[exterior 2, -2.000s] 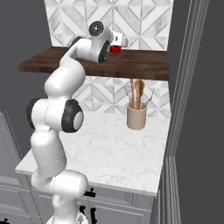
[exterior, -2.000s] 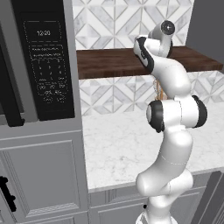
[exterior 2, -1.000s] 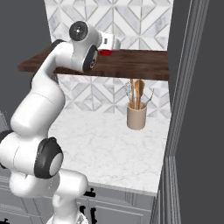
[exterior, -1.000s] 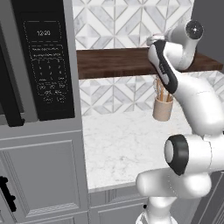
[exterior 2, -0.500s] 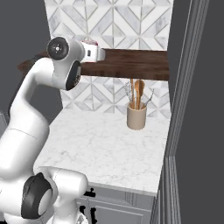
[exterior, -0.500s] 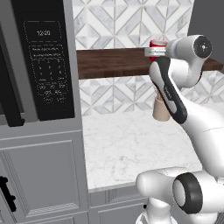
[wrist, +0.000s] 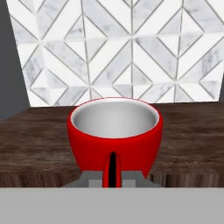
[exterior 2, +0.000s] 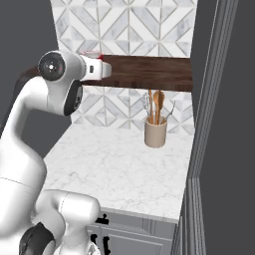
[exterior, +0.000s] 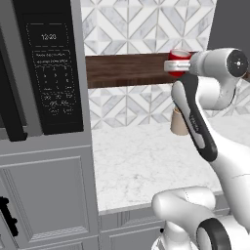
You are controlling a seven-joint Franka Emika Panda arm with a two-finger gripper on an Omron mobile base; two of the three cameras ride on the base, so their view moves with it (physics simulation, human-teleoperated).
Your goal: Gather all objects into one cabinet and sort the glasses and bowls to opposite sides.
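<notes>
A red cup (wrist: 114,131) with a pale inside is upright, and my gripper (wrist: 114,171) is shut on its handle. In the left base view the red cup (exterior: 179,60) hangs just in front of the dark wooden shelf (exterior: 127,69), held by the gripper (exterior: 172,65) at the end of the raised arm. From the right base view the red cup (exterior 2: 91,55) and gripper (exterior 2: 99,68) are at the shelf's left end (exterior 2: 149,72). The bowls are out of view.
A beige utensil holder (exterior 2: 155,132) with wooden spoons stands on the marble counter (exterior 2: 124,169) under the shelf. A tall grey unit with a black microwave (exterior: 53,73) rises at the left. A grey panel (exterior 2: 211,109) closes off the right side.
The arm has swung round, with its upper joints crossing to the other side. It has carried the red cup leftward along the shelf and out past its front edge. The grip has stayed shut.
</notes>
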